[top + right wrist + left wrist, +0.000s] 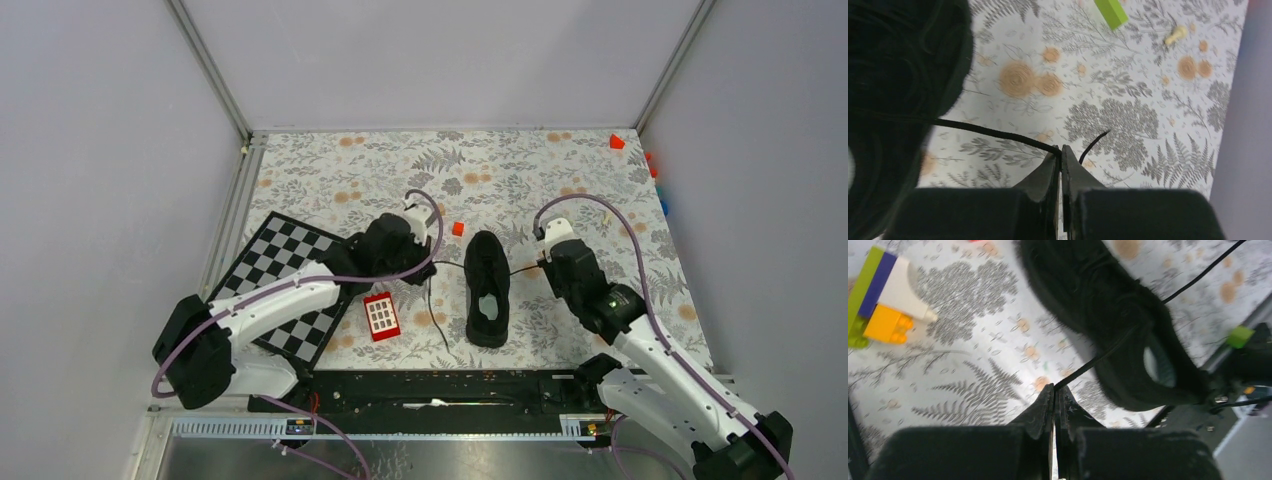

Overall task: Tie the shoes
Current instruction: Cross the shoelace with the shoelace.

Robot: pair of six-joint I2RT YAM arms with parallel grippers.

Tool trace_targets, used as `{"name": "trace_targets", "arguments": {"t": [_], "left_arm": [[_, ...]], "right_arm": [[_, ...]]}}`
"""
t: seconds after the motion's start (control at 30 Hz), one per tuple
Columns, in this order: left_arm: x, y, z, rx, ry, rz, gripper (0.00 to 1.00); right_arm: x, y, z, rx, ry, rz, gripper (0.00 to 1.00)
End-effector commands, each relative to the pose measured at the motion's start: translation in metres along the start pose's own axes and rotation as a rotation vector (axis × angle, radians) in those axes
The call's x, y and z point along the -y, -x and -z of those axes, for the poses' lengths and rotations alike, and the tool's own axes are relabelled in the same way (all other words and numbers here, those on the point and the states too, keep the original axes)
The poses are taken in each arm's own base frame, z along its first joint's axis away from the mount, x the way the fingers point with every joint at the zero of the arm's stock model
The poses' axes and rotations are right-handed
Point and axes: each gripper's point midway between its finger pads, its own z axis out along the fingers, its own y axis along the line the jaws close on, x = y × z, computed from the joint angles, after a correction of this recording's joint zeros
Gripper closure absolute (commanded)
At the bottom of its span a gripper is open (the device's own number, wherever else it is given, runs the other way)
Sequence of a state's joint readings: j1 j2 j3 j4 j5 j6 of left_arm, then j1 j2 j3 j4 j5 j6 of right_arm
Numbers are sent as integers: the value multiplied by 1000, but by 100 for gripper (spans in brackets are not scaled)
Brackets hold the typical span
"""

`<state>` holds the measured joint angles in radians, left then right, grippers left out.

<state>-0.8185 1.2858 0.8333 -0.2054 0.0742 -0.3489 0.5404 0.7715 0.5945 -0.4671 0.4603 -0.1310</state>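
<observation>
Shoe (487,285) sits between both end effectors (1054,390) (1061,152), each pinching a lace (1088,365).

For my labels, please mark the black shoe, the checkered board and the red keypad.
black shoe (486,262): top view, laced upper.
checkered board (285,250): top view, bare far squares.
red keypad (381,316): top view, button face.

The shoe (487,270) is matt black cloth, a little fuzzy, and its lace (998,134) a thin smooth cord. The desk (560,170) wears a matt covering printed with ferns. The toy bricks (887,324) are glossy plastic; the left hand (1054,389) looks matt, felty black.
</observation>
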Motion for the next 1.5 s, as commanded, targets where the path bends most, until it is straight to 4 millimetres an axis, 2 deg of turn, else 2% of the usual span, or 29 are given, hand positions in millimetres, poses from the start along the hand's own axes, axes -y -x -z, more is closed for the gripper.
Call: {"name": "trace_targets", "arguments": {"t": [0.0, 0.23, 0.37, 0.5, 0.63, 0.77, 0.87, 1.07, 1.27, 1.4, 1.47], "left_arm": [[35, 32, 2, 6, -127, 80, 100], [56, 50, 2, -27, -187, 142, 100], [63, 47, 2, -108, -209, 152, 100], [74, 47, 8, -148, -292, 206, 100], [84, 55, 13, -121, -415, 304, 100], [86, 50, 12, -167, -425, 313, 100], [77, 37, 9, -215, -370, 321, 100], [59, 11, 14, -276, -275, 321, 100], [53, 14, 12, -251, -259, 329, 100], [44, 26, 7, -214, -248, 334, 100], [39, 32, 5, -204, -240, 316, 100]], "right_arm": [[-13, 29, 26, 25, 152, -39, 100], [-34, 36, 58, -31, 331, -85, 100], [-42, 53, 81, -43, 415, -186, 100], [-55, 65, 94, -91, 495, -271, 100], [-75, 77, 111, -207, 597, -384, 100], [-105, 91, 125, -348, 753, -494, 100], [-124, 117, 127, -306, 860, -634, 100], [-142, 144, 120, -318, 944, -821, 100], [-151, 155, 98, -326, 928, -960, 100], [-154, 177, 103, -272, 1015, -1016, 100], [-151, 182, 104, -258, 1004, -1005, 100]]}}
